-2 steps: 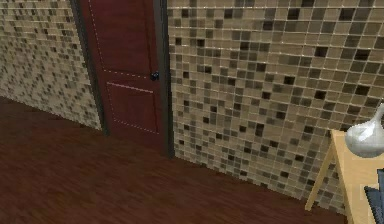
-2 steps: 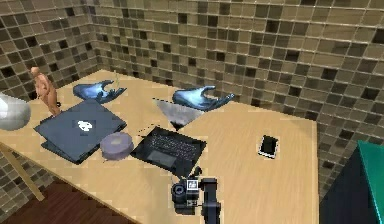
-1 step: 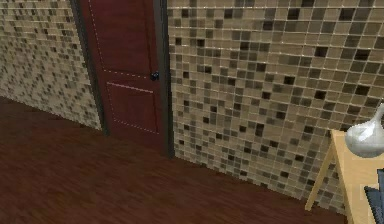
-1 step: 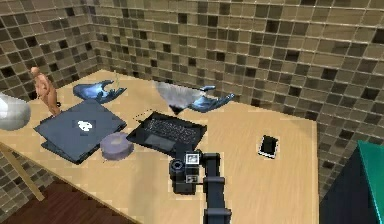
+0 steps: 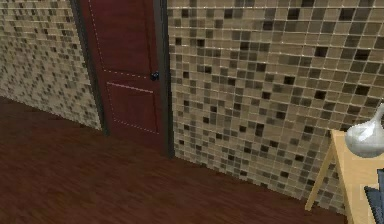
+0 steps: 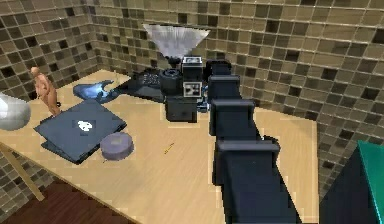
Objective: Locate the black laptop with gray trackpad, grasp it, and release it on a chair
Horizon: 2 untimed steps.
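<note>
**Claw and tabletop: item record, grasp stage**

My claw stands at the far end of my arm, which reaches out across the table. Its dark body sits among clutter at the back of the table. I cannot tell how its fingers are set, nor whether it has hold of anything.

Task item: one laptop, black, with the lid up and a pale screen. It stands at the back of the table, right at my claw.

Step in hand, as I judge it: the reach before the grasp, with the release on a chair not yet begun. The next move calls for grasping the laptop where the claw now is and lifting it away. It is thin, so an edge is likely the only purchase.

Neighbours:
- grey round piece, just beside the closed laptop
- small figurine
- blue object
- closed dark laptop with a pale mark on top
- pale rounded vase

Surface: light wood, smooth.

Room: mosaic-tiled walls, dark plank floor and a red-brown panelled door.
</note>
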### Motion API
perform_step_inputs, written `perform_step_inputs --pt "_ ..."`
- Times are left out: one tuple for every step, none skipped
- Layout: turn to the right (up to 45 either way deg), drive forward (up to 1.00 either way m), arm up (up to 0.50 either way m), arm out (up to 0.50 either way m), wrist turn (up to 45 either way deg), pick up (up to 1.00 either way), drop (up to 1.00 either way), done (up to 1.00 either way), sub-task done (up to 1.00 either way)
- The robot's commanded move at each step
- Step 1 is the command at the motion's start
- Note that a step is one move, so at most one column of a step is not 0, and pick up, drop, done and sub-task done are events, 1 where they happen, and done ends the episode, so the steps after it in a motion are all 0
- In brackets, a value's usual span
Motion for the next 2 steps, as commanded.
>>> perform_step_inputs --pt "0.0 0.0 0.0 0.0 -45.0 0.0 0.0 0.0 0.0" --pt "0.0 0.0 0.0 0.0 -45.0 0.0 0.0 0.0 0.0"
